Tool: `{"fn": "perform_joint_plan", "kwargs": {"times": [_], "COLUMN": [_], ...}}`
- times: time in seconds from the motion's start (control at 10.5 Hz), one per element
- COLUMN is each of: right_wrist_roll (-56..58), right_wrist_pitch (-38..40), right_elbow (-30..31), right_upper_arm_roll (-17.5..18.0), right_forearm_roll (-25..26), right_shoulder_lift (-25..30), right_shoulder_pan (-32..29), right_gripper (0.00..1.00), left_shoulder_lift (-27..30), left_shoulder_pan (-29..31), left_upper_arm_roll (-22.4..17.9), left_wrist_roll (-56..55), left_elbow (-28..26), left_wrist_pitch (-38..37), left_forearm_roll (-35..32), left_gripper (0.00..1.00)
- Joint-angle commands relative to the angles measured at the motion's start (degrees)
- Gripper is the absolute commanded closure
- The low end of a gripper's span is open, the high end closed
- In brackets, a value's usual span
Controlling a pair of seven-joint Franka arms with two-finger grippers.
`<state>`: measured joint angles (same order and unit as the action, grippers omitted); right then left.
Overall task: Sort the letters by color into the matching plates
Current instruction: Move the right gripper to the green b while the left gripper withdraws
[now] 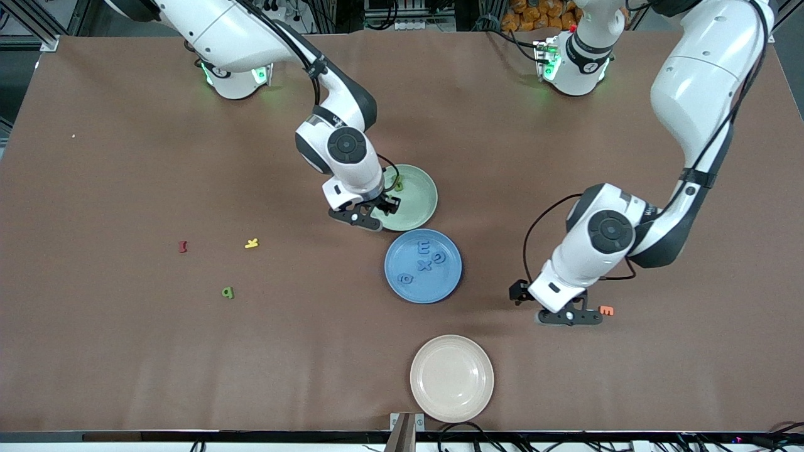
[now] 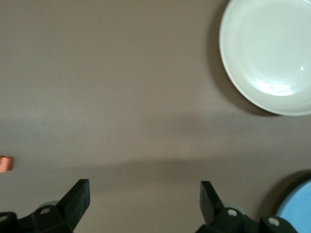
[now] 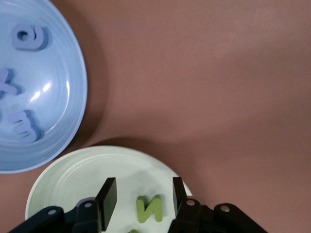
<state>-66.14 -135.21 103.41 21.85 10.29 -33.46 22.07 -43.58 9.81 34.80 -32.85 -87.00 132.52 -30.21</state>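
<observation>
I see a wide matte brown surface [image 1: 125,351] under even overhead light. At twelve o'clock past its edge stand grey aluminium frame rails [image 1: 38,25], dark cables [image 1: 408,16] and a heap of orange bags [image 1: 534,12].

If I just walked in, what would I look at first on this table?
Probably the right hand, down over the green plate with a green letter N beneath its fingers. Next to that, nearer the front camera, the blue plate holds four blue letters. You might also spot a lone green letter lying on the table toward the right arm's end, while the left hand moves, open, beside an orange letter.
</observation>
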Motion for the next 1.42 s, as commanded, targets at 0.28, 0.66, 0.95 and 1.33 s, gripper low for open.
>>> {"fn": "perform_joint_plan", "kwargs": {"times": [0.28,0.66,0.95,1.33], "right_wrist_roll": [9.8,17.1,26.6,39.4], "right_wrist_pitch": [7.7,9.1,9.7,8.8], "right_elbow": [0.7,0.9,1.0,0.7], "right_upper_arm_roll": [0.6,0.6,0.6,-3.5], "right_forearm_roll": [0.4,0.4,0.4,0.8], "right_shoulder_lift": [5.0,6.1,7.0,7.0], "right_shoulder_pan": [-8.9,-17.2,-24.2,-28.5], "right_gripper": [0.45,0.45,0.45,0.45], "left_shoulder_lift": [8.8,18.5,27.0,34.3], "left_shoulder_pan": [4.7,-2.4,-3.9,-8.5], "left_upper_arm_roll": [3.1,-11.8,-18.7,-25.8], "left_wrist_roll": [1.6,15.9,20.5,25.8], "left_elbow": [-5.4,-11.2,-14.8,-14.5], "left_wrist_pitch": [-12.1,-11.9,-13.1,-17.5], "left_forearm_roll": [2.1,18.1,24.0,28.4], "left_gripper": [0.00,0.00,0.00,0.00]}}
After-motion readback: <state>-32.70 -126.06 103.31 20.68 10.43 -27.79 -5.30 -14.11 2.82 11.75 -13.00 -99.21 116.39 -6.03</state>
